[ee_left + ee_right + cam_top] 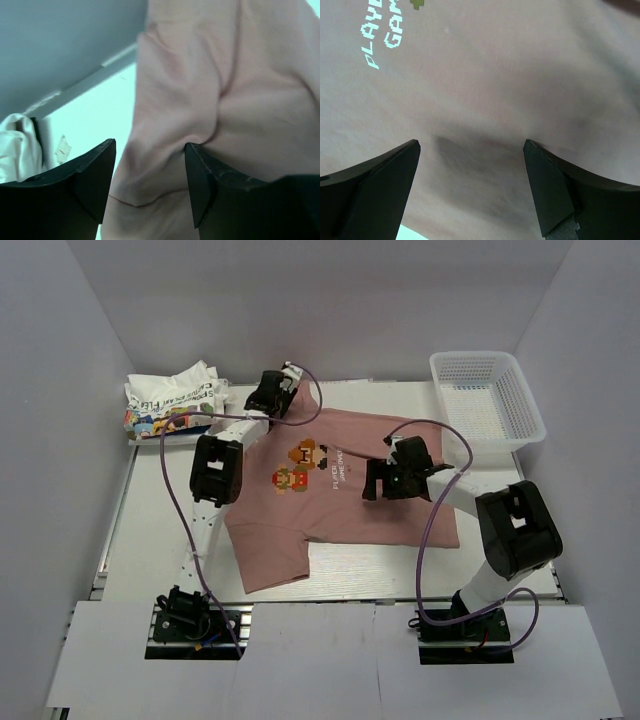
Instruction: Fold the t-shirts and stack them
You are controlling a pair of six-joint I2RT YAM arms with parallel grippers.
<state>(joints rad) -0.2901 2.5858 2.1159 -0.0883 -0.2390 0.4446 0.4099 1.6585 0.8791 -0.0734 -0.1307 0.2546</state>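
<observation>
**Pink tee spread flat, both pincers over it**

The smooth white table (150, 530) shows a bare strip along its left side. The dusty-pink t-shirt (340, 510) lies spread mid-table with its print up. It is soft knit, and one flap reaches toward the front edge. The right gripper (470, 185) hangs just over the cloth beside the white lettering, jaws spread wide. Farther back, the left gripper (150, 185) stands at the shirt's far edge, jaws apart astride a puckered ridge of fabric. The crumpled white t-shirt (175, 400) sits at the far left. A white mesh basket (490, 400) sits at the far right.
</observation>
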